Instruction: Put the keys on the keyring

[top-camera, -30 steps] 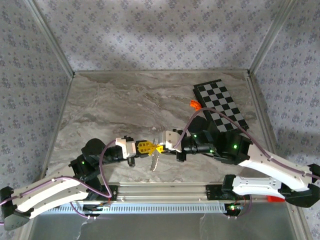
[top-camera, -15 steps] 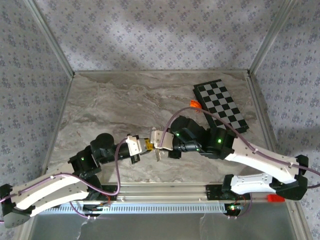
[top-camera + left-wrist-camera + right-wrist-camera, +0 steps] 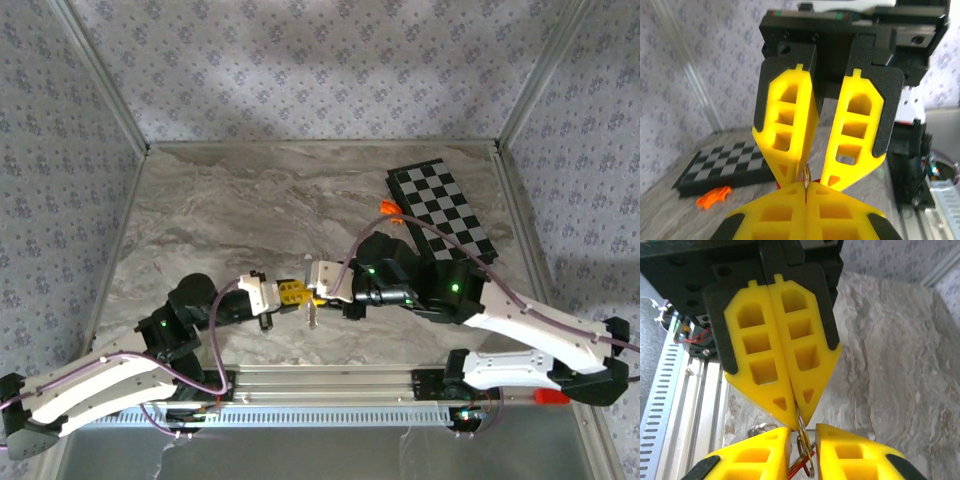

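Above the marble table's (image 3: 220,210) near edge, the left gripper (image 3: 795,412) clamps the keyring's (image 3: 804,445) thin wire, while the right gripper (image 3: 802,434) stands narrowly parted around the red-tagged keys (image 3: 799,469).

I see yellow fingers (image 3: 765,355) on black mounts; silvery keyring (image 3: 804,437) with red; grey-veined marble table (image 3: 230,210); black-and-white checkerboard (image 3: 445,210); orange piece (image 3: 390,208); purple cables (image 3: 209,345); floral grey walls (image 3: 300,70).

- No passage is left between the left gripper (image 3: 292,292) and the right gripper (image 3: 318,296), which are set tip to tip.
- The gap between the right gripper's fingers (image 3: 855,462) is taken up by the keyring (image 3: 801,427).
- Bare surface (image 3: 230,210) lies beyond both grippers, and a checkerboard (image 3: 445,212) and an orange piece (image 3: 390,209) are found past the right gripper.
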{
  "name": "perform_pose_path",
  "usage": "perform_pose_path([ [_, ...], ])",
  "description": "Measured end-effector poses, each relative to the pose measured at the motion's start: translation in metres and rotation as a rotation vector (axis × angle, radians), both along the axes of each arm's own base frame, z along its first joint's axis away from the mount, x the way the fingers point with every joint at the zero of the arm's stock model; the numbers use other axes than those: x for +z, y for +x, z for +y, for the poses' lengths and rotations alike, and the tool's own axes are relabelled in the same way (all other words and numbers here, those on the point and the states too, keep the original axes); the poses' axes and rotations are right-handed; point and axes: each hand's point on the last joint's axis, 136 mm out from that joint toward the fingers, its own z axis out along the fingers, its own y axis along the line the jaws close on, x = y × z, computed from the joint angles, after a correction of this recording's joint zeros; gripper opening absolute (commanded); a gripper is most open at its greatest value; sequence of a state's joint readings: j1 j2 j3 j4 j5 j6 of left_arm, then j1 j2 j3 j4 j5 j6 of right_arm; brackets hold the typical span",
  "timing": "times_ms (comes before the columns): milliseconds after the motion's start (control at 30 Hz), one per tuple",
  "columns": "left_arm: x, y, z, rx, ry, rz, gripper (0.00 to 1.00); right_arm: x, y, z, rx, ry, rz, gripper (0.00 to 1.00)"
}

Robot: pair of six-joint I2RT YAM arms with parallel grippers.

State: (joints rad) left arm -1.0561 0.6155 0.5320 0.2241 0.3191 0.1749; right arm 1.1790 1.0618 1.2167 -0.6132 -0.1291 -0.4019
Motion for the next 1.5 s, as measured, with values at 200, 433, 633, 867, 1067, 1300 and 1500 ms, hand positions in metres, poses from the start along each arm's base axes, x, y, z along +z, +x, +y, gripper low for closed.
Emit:
perform_pose_path([
  [200, 0.020, -0.010, 0.000, -0.061, -0.105, 0.001, 0.00, 0.019, -0.009, -0.004, 0.038, 0.105, 0.023, 0.09],
  [433, 0.021, -0.012, -0.002, -0.077, -0.119, 0.008, 0.00, 0.022, -0.012, -0.006, 0.046, 0.133, 0.033, 0.00],
  [633, 0.010, 0.003, 0.000, 0.019, -0.019, -0.009, 0.18, 0.008, -0.001, -0.003, 0.001, 0.060, 0.009, 0.00],
  [867, -0.026, 0.022, 0.003, 0.127, 0.192, -0.018, 0.01, -0.021, 0.018, 0.004, -0.071, -0.129, -0.046, 0.00],
  [1067, -0.035, 0.023, 0.005, 0.134, 0.233, -0.017, 0.00, -0.035, 0.021, 0.004, -0.079, -0.190, -0.046, 0.00],
  [1300, -0.013, 0.010, 0.009, 0.086, 0.109, -0.024, 0.00, -0.014, 0.011, 0.008, -0.039, -0.088, -0.031, 0.18],
  [1500, 0.015, -0.005, 0.005, -0.007, -0.050, -0.016, 0.00, 0.013, -0.001, 0.001, 0.007, 0.050, 0.017, 0.19],
])
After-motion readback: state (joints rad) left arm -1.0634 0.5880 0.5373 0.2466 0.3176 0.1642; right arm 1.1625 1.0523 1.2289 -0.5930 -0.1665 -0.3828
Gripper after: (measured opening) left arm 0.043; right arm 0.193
